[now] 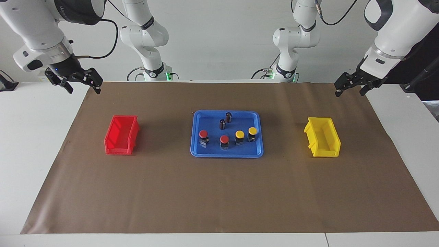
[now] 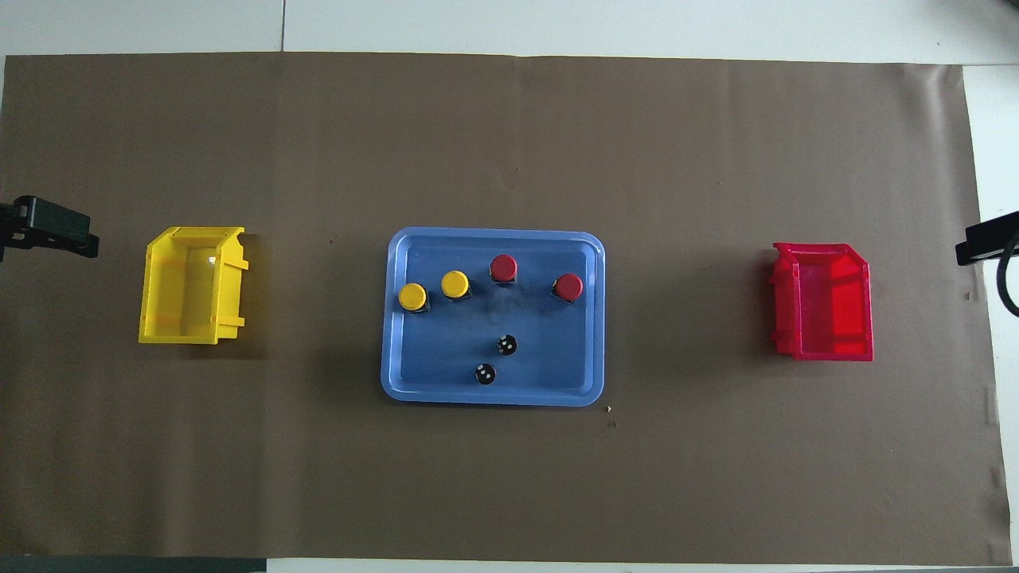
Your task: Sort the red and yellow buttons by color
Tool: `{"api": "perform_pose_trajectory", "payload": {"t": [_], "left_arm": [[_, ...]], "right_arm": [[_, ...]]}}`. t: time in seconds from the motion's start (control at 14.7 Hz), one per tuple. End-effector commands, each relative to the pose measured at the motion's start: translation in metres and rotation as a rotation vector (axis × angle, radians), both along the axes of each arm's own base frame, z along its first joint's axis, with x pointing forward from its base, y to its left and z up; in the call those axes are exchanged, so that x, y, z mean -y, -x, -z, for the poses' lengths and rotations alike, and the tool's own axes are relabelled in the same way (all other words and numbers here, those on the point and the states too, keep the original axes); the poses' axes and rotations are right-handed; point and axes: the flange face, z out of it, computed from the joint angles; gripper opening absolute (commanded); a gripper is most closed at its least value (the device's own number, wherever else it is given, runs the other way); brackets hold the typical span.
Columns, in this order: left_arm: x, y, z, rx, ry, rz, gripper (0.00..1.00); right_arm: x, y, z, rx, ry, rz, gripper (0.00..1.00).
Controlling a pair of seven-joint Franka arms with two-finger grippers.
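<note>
On the blue tray (image 1: 253,151), two dark capless cylinders (image 1: 225,120) stand nearest the robots; past them, all four red and yellow buttons (image 1: 228,137) line up. The left gripper (image 1: 353,84) and right gripper (image 1: 73,79) wait raised at the table's far ends, fingers spread; overhead crops both.

We probably see a robotics lab: two white arms (image 1: 147,37), plain wall, brown paper-covered table (image 1: 219,192).

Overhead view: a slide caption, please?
Two red buttons and two yellow buttons wait on a blue tray between matching bins.
</note>
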Motion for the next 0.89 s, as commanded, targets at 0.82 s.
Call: {"api": "perform_pose_trajectory", "payload": {"t": [0.82], "left_arm": [[-0.002, 0.008, -0.002, 0.006, -0.019, -0.011, 1.00]], "right_arm": [[-0.008, -0.001, 0.002, 0.003, -0.012, -0.014, 1.00]]}}
